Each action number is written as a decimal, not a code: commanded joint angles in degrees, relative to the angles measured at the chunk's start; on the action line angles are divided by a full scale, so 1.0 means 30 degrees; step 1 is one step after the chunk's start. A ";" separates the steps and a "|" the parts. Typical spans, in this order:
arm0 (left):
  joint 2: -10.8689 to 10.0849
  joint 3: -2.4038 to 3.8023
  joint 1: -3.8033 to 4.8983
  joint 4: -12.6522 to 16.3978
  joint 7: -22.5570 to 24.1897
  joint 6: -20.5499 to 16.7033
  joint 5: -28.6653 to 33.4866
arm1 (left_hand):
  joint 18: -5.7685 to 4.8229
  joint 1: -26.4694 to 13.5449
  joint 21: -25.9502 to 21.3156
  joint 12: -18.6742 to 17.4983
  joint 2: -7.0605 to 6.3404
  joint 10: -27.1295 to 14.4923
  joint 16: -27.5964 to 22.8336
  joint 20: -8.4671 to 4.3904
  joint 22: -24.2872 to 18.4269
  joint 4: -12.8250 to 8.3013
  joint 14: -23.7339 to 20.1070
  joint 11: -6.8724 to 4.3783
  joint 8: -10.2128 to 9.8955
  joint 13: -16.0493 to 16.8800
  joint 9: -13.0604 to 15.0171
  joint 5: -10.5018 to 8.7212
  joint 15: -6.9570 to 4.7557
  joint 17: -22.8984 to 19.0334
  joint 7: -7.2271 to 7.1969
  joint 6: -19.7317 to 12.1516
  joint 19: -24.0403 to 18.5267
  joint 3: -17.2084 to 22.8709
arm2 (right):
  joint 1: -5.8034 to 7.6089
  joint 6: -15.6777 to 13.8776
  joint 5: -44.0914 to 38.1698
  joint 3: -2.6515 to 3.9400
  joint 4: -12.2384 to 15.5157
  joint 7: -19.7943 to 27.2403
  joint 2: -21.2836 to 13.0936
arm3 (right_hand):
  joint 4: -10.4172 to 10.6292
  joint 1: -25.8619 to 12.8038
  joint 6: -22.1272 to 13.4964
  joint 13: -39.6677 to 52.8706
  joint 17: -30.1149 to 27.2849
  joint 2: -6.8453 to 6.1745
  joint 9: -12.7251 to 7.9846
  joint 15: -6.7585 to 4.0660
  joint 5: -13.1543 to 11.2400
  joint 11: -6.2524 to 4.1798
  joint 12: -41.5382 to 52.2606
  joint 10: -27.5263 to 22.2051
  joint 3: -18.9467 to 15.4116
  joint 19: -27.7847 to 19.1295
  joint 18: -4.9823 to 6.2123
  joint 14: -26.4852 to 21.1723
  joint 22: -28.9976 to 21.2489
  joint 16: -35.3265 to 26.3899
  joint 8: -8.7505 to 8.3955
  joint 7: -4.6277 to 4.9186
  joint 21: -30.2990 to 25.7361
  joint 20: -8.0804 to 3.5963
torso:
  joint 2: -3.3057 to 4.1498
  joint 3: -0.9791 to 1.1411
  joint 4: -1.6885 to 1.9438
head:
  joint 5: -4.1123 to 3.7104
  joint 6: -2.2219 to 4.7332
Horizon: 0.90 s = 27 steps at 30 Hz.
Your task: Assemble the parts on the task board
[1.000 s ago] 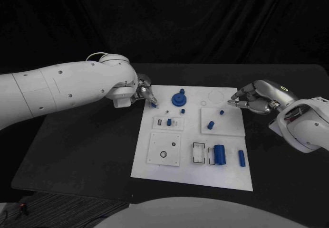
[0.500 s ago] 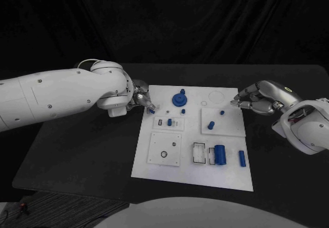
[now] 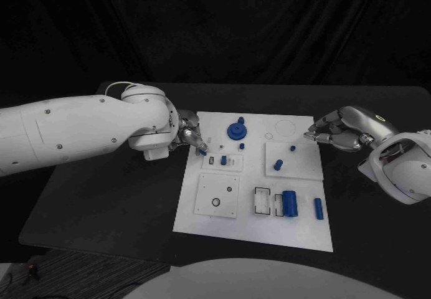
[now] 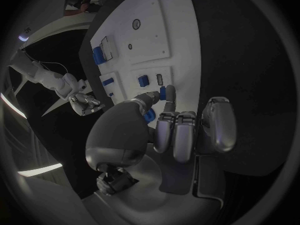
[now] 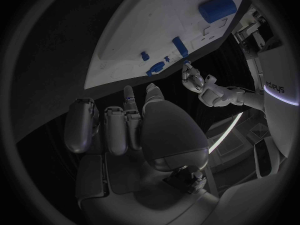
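black table (image 3: pixel 117 205) in front of a black curtain; the white board (image 3: pixel 305 230) lies flat in the middle of it. left hand (image 3: pixel 189 134) sits at the board's far-left edge, thumb and a finger pinching a small blue piece (image 3: pixel 201 150); the wrist camera shows the same piece (image 4: pixel 162 93) at the fingertips, over the edge of the board, the other fingers curled in. just beside that hand, a small raised plate (image 3: pixel 222 161) carries one short blue block (image 3: pixel 223 160) next to a dark slot. beyond the fingertips stands a round blue gear with a peg (image 3: pixel 237 129). right hand (image 3: pixel 337 134) rests at the opposite edge of the board, fingers bunched together; whether anything is between them cannot be told. near it a square plate (image 3: pixel 305 167) carries two small blue pegs (image 3: pixel 278 164). further along the board, a black-outlined tray (image 3: pixel 260 200) lies beside a large blue cylinder (image 3: pixel 289 203) and a slim blue bar (image 3: pixel 317 207).
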 commanded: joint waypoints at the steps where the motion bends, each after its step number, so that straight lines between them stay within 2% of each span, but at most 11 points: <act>1: 0.0118 0.0012 -0.0068 -0.0003 -0.0461 -0.0308 -0.0007 | 0.0069 -0.0126 -0.0097 0.0019 0.0011 0.1014 0.0052 -0.0007 0.3391 0.0017 0.1948 -0.0143 0.0119 0.4065 0.0010 -0.0077 -0.0116 0.5023 -0.0097 0.0029 -0.0103 0.0046 | -0.0047 -0.0103 -0.0025 0.0008 0.0006 -0.0294 0.0012 | 0.0064 -0.0059 0.0131 -0.0660 0.0719 0.0185 -0.0016 -0.0128 0.0004 -0.0051 -0.0044 0.1072 0.0050 0.0115 -0.0048 0.1184 0.3535 -0.0003 -0.0124 -0.0012 -0.0075 -0.0007 | 0.0036 -0.0004 -0.0035 | 0.0045 -0.0002; 6: 0.0245 0.0010 -0.0271 -0.0079 -0.0357 -0.0481 -0.0008 | 0.0068 -0.0134 -0.0093 0.0001 0.0022 0.0998 0.0052 -0.0007 0.3393 0.0011 0.1948 -0.0147 0.0117 0.4050 0.0009 -0.0058 -0.0116 0.5023 -0.0104 0.0026 -0.0101 0.0079 | -0.0055 -0.0083 -0.0016 0.0008 -0.0025 -0.0268 0.0014 | 0.0074 -0.0087 0.0138 -0.0662 0.0703 0.0203 -0.0015 -0.0126 -0.0008 -0.0048 -0.0048 0.1071 0.0046 0.0109 -0.0046 0.1181 0.3531 -0.0013 -0.0125 -0.0010 -0.0091 -0.0006 | 0.0041 0.0000 -0.0005 | -0.0038 -0.0002; 13: 0.0384 0.0011 -0.0623 -0.0171 -0.0311 -0.0392 -0.0007 | 0.0076 -0.0143 -0.0131 0.0012 0.0028 0.1008 0.0052 -0.0007 0.3382 0.0013 0.1948 -0.0147 0.0116 0.4059 0.0009 -0.0050 -0.0116 0.5023 -0.0104 0.0026 -0.0119 0.0094 | -0.0060 -0.0127 0.0033 0.0008 -0.0036 -0.0218 0.0048 | 0.0073 -0.0107 0.0134 -0.0732 0.0683 0.0214 -0.0017 -0.0122 -0.0015 -0.0045 -0.0115 0.1041 0.0043 0.0082 -0.0031 0.1178 0.3511 -0.0026 -0.0132 -0.0008 -0.0165 -0.0004 | 0.0045 0.0020 -0.0014 | -0.0001 -0.0002; 20: 0.0499 0.0011 -0.1003 -0.0340 -0.0191 -0.0417 -0.0007 | 0.0070 -0.0171 -0.0102 0.0018 0.0045 0.1014 0.0052 -0.0007 0.3391 0.0025 0.1948 -0.0147 0.0122 0.4065 0.0011 -0.0037 -0.0116 0.5023 -0.0103 0.0038 -0.0105 0.0120 | -0.0067 -0.0147 0.0044 0.0008 -0.0058 -0.0188 0.0067 | 0.0072 -0.0108 0.0132 -0.0738 0.0684 0.0214 -0.0017 -0.0122 -0.0015 -0.0045 -0.0121 0.1039 0.0042 0.0078 -0.0028 0.1178 0.3508 -0.0025 -0.0134 -0.0008 -0.0176 -0.0004 | 0.0019 -0.0013 -0.0011 | -0.0057 -0.0002; 27: 0.0609 0.0011 -0.1130 -0.0429 -0.0002 -0.0523 -0.0008 | 0.0070 -0.0171 -0.0102 0.0018 0.0045 0.1014 0.0052 -0.0007 0.3391 0.0025 0.1948 -0.0147 0.0122 0.4065 0.0011 -0.0037 -0.0116 0.5023 -0.0103 0.0038 -0.0105 0.0120 | -0.0125 -0.0141 0.0046 0.0008 -0.0073 -0.0179 0.0072 | 0.0062 -0.0116 0.0129 -0.0751 0.0662 0.0219 -0.0018 -0.0119 -0.0016 -0.0041 -0.0136 0.1032 0.0040 0.0075 -0.0028 0.1175 0.3507 -0.0039 -0.0142 -0.0005 -0.0179 -0.0002 | 0.0013 0.0004 -0.0010 | -0.0015 -0.0002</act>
